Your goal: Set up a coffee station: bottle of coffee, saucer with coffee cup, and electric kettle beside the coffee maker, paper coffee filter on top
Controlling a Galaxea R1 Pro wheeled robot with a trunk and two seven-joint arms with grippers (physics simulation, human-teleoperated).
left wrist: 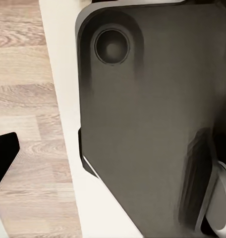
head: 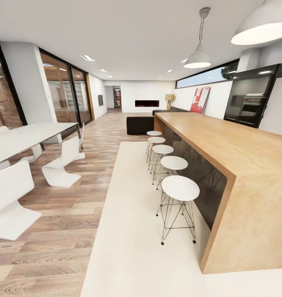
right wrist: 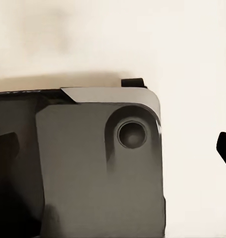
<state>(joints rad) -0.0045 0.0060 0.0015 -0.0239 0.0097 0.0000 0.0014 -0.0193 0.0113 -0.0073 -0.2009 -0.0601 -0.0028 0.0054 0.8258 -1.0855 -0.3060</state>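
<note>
Your left gripper is hard to read at this moment. In the left wrist view, one black fingertip (left wrist: 5, 159) shows at the edge over the wood floor (left wrist: 24, 99), and in the right wrist view two dark tips show wide apart at the left and right edges. With one tip clear in the left view, I cannot tell how wide that gripper stands, and nothing appears between the fingers. Both wrist cameras look down on the robot's dark grey base (left wrist: 142, 114), which has a round recess near its corner.

From the head view, you face a long room. On the right stands a long wooden bar counter (head: 223, 144) with a dark front, and five white round stools (head: 180, 187) stand in a row beside it on the rug. On the left is the white dining table (head: 25, 138) with white chairs (head: 60, 165). A black built-in oven (head: 250, 101), perhaps part of the kitchen, stands far right.
</note>
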